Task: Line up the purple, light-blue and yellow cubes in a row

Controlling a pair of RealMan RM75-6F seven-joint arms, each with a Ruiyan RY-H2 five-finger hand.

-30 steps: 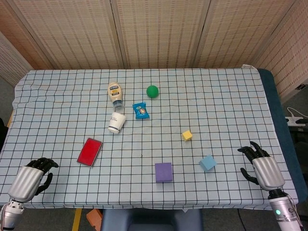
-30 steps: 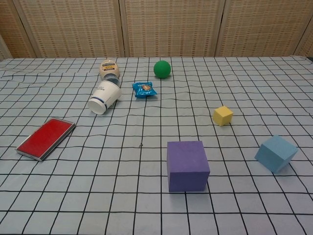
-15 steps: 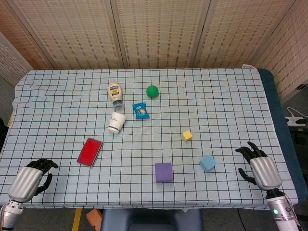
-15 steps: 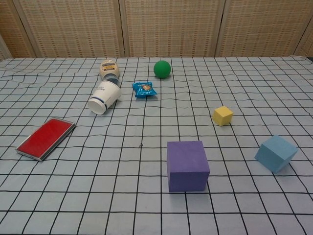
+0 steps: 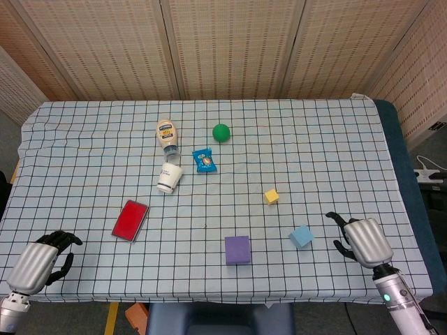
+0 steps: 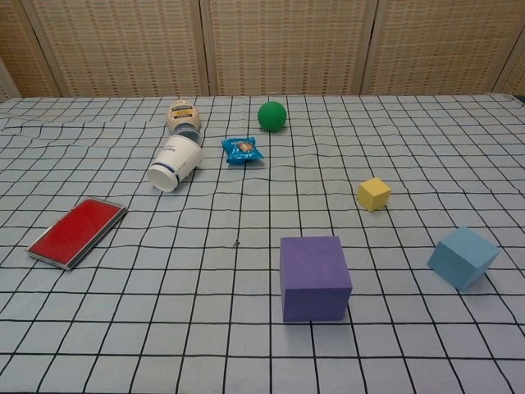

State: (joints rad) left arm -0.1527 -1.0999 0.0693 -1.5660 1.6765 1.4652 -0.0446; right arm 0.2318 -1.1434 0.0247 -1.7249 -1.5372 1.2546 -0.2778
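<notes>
The purple cube (image 5: pixel 237 249) (image 6: pixel 314 277) sits near the table's front edge. To its right lies the light-blue cube (image 5: pixel 302 236) (image 6: pixel 463 257), turned at an angle. The small yellow cube (image 5: pixel 272 196) (image 6: pixel 374 194) rests farther back between them. My right hand (image 5: pixel 361 241) hovers just right of the light-blue cube, fingers curled toward it, holding nothing and not touching it. My left hand (image 5: pixel 40 262) stays at the front left corner, fingers curled in, holding nothing. Neither hand appears in the chest view.
A red flat case (image 5: pixel 130 220) lies left of the cubes. Behind it are a tipped paper cup (image 5: pixel 170 177), a mayonnaise bottle (image 5: pixel 167 135), a blue snack packet (image 5: pixel 204 160) and a green ball (image 5: pixel 221 132). A checked cloth (image 5: pixel 335 153) covers the table.
My right hand has moved left toward the light-blue cube. The left hand has barely moved. The cubes have not moved.
</notes>
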